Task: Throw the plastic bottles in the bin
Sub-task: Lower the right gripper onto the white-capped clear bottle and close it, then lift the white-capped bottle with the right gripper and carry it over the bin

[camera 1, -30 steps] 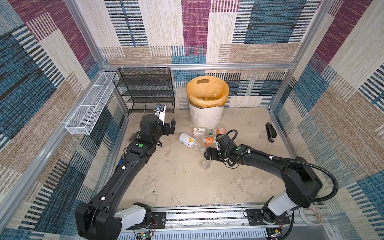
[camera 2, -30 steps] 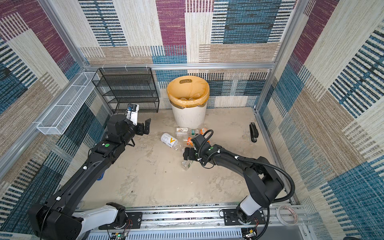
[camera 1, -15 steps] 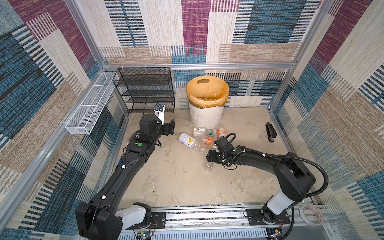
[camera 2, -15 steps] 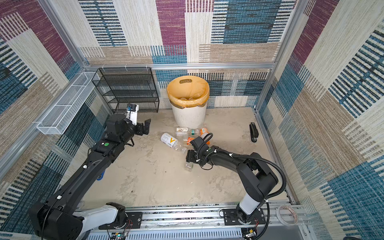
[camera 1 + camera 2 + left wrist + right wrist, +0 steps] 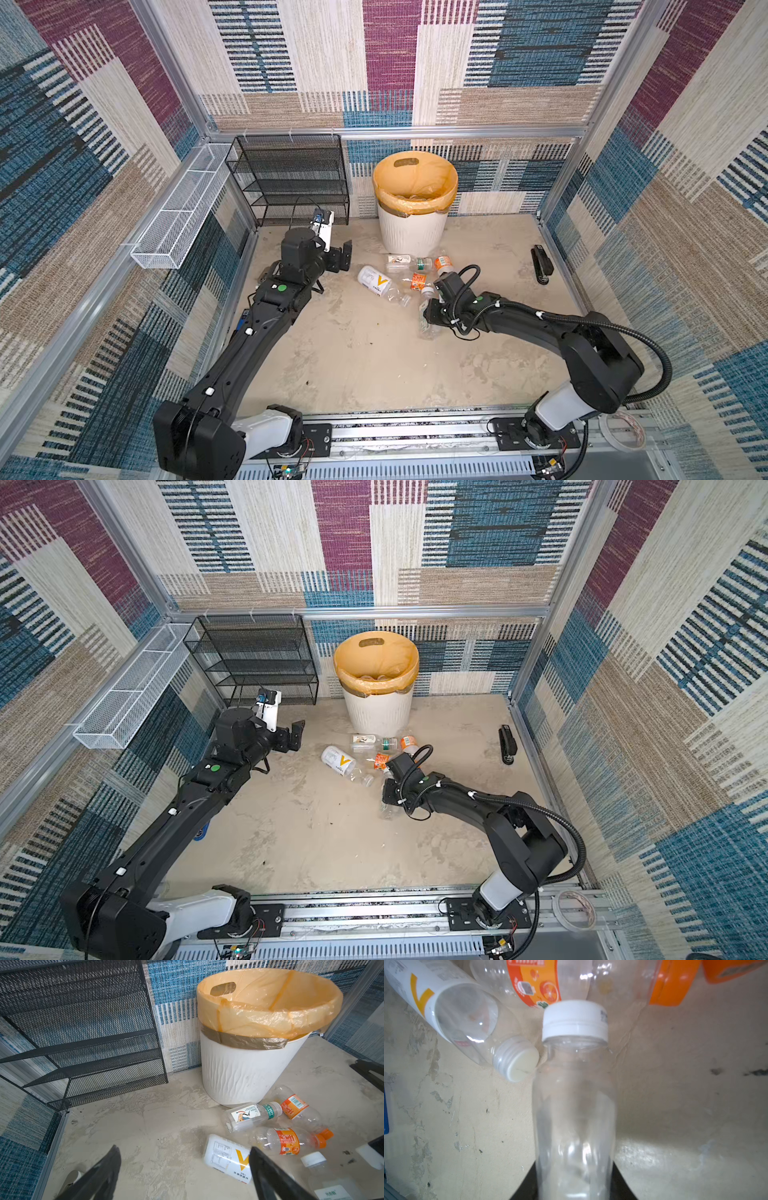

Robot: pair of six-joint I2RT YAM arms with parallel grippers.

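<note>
Right wrist view: right gripper clamps clear white-capped bottle (left gripper gapes empty); best lifted straight toward bin.

Pinched between right gripper's fingers: clear bottle, white cap pointing away. Lying flat just past those fingertips: yellow-V white-labelled bottle, two orange-labelled bottles, green-banded bottle. Upright farther beyond: white ribbed bin, orange-lined.

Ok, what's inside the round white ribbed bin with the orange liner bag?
In both top views, the round white ribbed bin holds a few clear plastic bottles against its orange liner bag. The near rim hides the bottom, so the count is unclear.
</note>
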